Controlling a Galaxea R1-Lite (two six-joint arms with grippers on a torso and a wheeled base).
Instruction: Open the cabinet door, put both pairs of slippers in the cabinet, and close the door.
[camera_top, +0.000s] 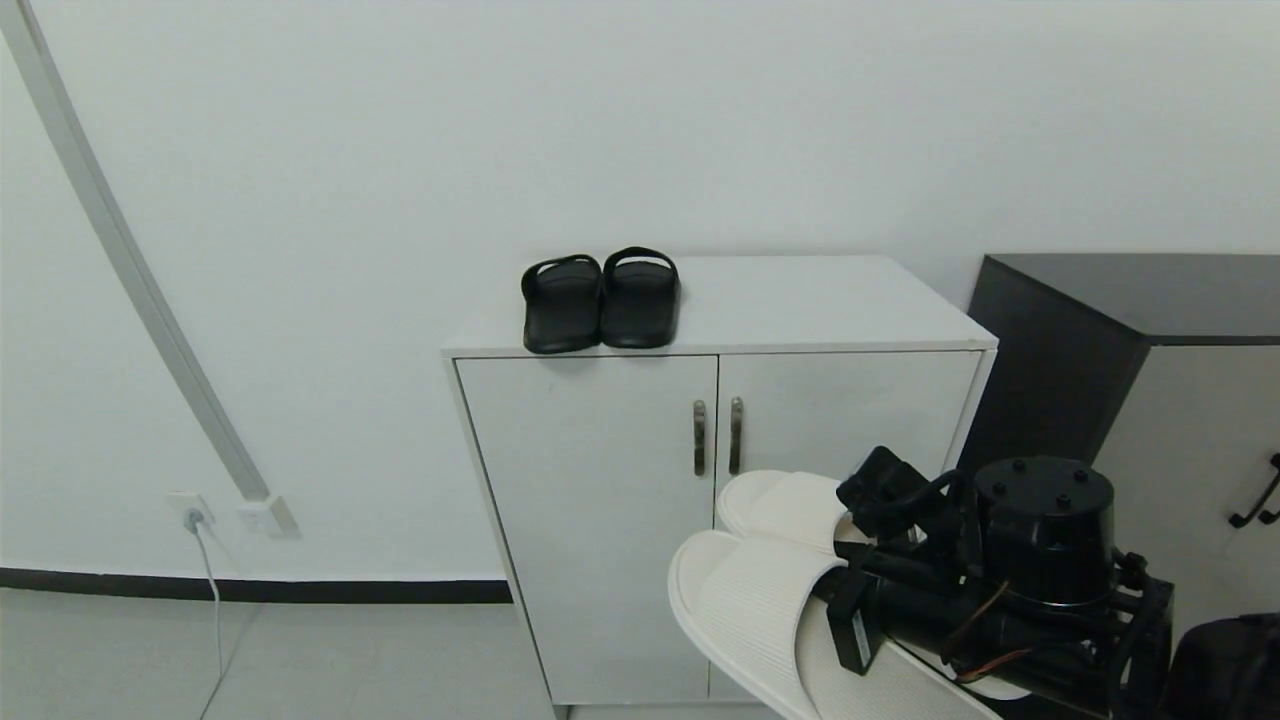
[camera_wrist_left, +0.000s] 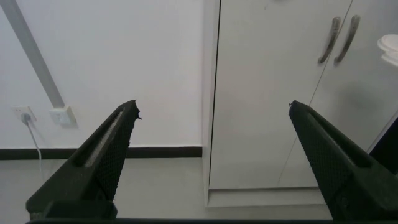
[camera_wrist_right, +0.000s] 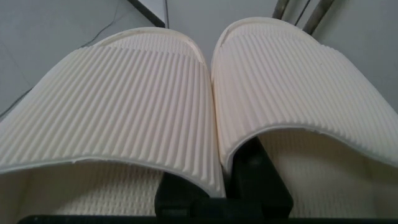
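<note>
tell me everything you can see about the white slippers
The white slippers are a cream pair with wide ribbed straps that look like soft foam, over matching soles with rounded toes. They sit side by side with their inner edges touching, held off the floor by the right gripper, which clamps them from the heel end. Their toes point toward the cabinet, in front of its shut doors and below the handles.

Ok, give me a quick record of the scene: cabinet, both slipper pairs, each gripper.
cabinet: closed
handles: side by side at the middle, untouched
black slippers: on the cabinet top, at its front edge
white slippers: held in the right gripper, before the cabinet's right half
left gripper: open, empty, facing the cabinet
</note>
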